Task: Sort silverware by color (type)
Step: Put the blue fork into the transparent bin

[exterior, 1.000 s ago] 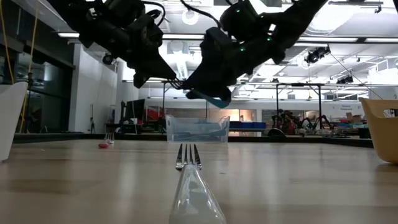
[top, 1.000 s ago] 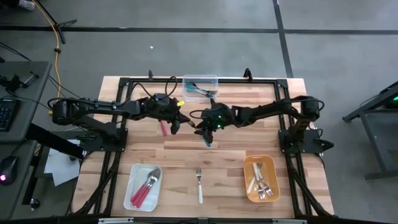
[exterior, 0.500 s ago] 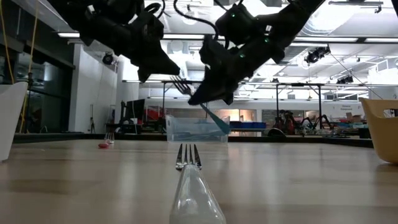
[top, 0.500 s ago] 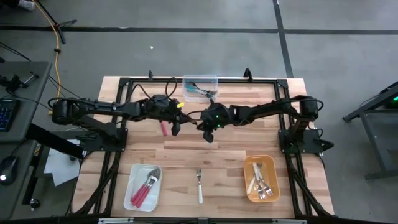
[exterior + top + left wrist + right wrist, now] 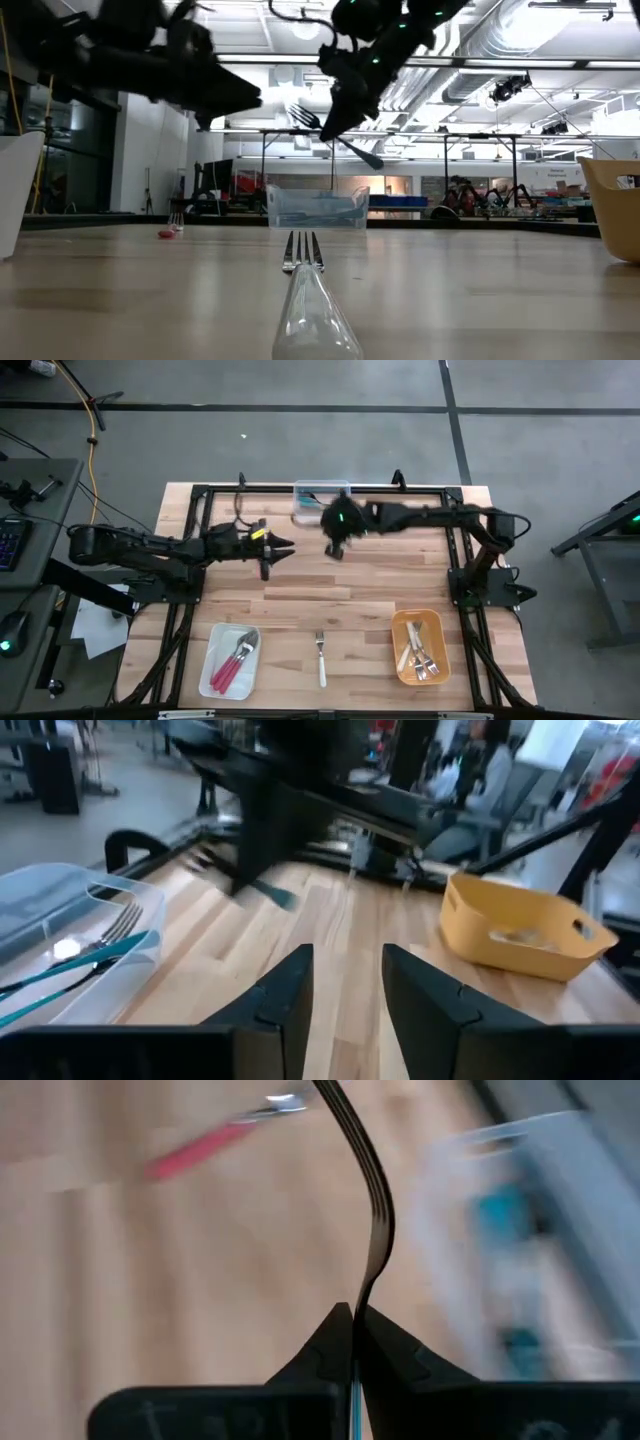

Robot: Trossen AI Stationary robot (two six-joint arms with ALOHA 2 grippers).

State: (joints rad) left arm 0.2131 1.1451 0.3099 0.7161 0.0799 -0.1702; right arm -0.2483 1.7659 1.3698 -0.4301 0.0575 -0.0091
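Since the earlier frame your right gripper has carried its teal fork to the clear bin at upper centre — fingers clamped on it. Left gripper empty, parted. Light, stiff, slick — hold mid-handle.

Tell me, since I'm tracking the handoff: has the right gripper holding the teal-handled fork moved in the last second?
Yes. The right gripper, shut on the teal-handled fork, moved from the table's middle toward the clear plastic bin at the far edge.
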